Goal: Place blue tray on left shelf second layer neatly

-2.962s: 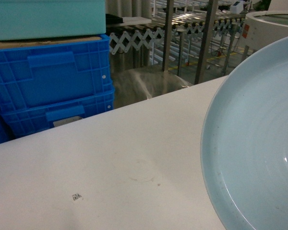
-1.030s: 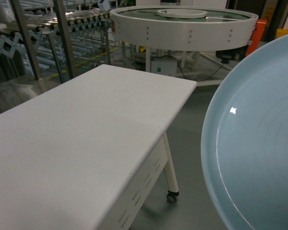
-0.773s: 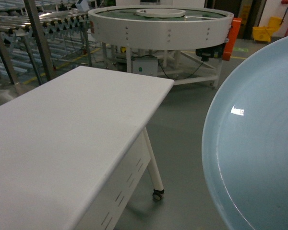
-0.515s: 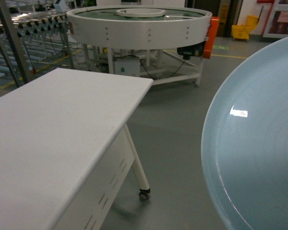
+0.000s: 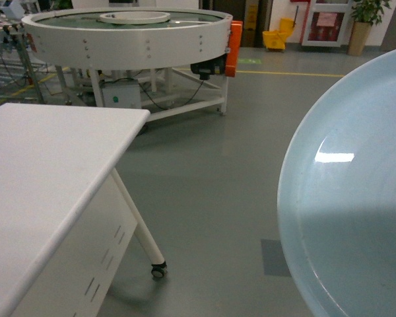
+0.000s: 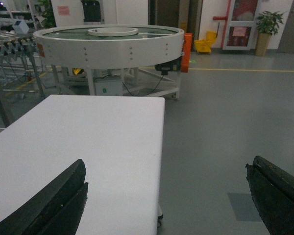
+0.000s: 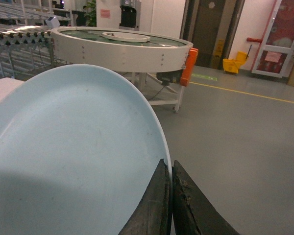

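Head view: the blue tray fills the right side, held close to the camera and off the table, its hollow face turned toward the lens. A white table occupies the lower left, its far right corner pointing at a round white conveyor beyond. Grey floor lies between. Only part of a steel rack appears at the top left, so the left shelf second layer is out of sight.

Left wrist view: the left gripper has its dark jaws spread wide at the bottom corners, carrying nothing, hanging over the table's right edge.

Right wrist view: the right gripper has its two fingers closed tight on the tray's rim, pinching the near right edge. The tray tilts up and away to the left.

Handling, by judgement: thin, stiff, glossy plastic, probably light, and slippery at the rim. A one-edge pinch leaves it free to swing or slide out, so gentle motion suits it; the rim is the only real purchase.

Against the earlier head frames: three seconds back, blue crates and a turquoise box stood behind the table; these have left the view, and the table has slid leftward while the conveyor came in. The tray keeps its place in frame.
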`<state>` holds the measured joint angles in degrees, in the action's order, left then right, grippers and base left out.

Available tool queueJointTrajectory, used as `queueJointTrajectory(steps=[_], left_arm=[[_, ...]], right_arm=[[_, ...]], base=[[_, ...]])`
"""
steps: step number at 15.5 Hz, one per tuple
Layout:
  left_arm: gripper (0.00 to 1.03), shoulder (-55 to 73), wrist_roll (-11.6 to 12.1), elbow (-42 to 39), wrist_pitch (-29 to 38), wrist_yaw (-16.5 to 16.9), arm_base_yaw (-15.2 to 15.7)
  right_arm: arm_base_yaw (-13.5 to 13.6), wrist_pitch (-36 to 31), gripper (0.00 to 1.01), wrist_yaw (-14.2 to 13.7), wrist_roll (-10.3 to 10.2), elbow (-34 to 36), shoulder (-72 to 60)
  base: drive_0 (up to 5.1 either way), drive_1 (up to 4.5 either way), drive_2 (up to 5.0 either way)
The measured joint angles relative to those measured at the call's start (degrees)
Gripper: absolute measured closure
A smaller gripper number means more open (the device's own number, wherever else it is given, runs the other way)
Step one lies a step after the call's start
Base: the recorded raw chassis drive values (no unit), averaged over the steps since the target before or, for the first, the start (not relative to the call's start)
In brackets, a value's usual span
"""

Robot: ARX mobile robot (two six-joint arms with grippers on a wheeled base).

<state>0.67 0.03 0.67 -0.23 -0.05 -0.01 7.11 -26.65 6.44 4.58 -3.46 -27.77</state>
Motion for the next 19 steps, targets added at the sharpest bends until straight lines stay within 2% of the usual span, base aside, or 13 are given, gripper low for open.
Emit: queueJointTrajectory(steps=[5,8,19], left_arm=[[0.05,0.0,0.0,0.0,0.0,0.0,0.0],[0.05,0.0,0.0,0.0,-0.2,-0.1,0.0],[0.05,0.0,0.0,0.0,0.0,-0.1,0.0]], right_arm=[[0.0,0.0,0.99,0.0,0.0,0.0,0.0],[0.0,-0.2,0.99,0.1,0.0,0.0,0.1],[0.0,0.0,0.99,0.0,0.2,0.0,-0.2]], base=[[-1.5,-1.54,-1.5],[1.2,0.44,-6.7],[2.8,2.22,-5.0]])
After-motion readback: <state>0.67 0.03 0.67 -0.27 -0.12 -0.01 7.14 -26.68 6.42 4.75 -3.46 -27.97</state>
